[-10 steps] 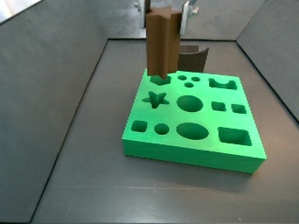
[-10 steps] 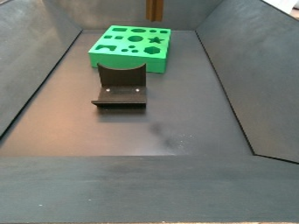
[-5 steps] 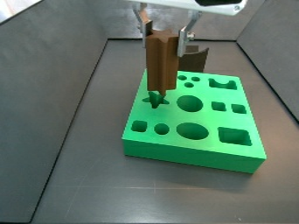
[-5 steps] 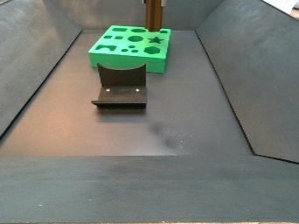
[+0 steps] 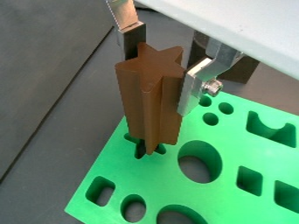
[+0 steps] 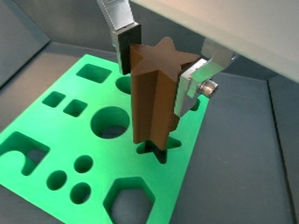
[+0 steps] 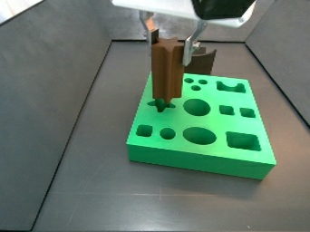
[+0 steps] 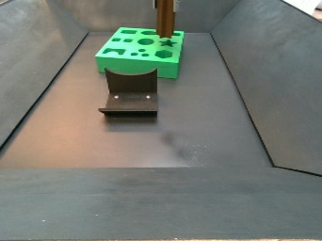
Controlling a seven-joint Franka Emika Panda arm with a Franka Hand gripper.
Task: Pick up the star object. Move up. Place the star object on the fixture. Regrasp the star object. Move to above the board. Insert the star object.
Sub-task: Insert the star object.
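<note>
The star object (image 5: 149, 101) is a tall brown star-section prism, held upright. My gripper (image 5: 162, 74) is shut on its upper part, with one silver finger (image 5: 126, 39) on one side and the other finger (image 5: 197, 83) opposite. In both wrist views its lower end stands at the star-shaped hole (image 6: 160, 150) of the green board (image 6: 70, 140). How deep it sits I cannot tell. In both side views the gripper (image 7: 169, 34) holds the star object (image 7: 166, 71) over the board (image 7: 200, 136), and the star object (image 8: 164, 17) rises from the board's (image 8: 132, 52) far part.
The dark fixture (image 8: 130, 94) stands on the floor in front of the board, and shows behind the board as the fixture (image 7: 201, 61). The board has other holes: circles (image 7: 198, 108), an oval (image 7: 198, 137), squares (image 7: 242, 141). Grey bin walls (image 8: 32, 75) slope up around.
My gripper has come down with the star object. Its lower end has dropped from above the board to the star-shaped hole.
</note>
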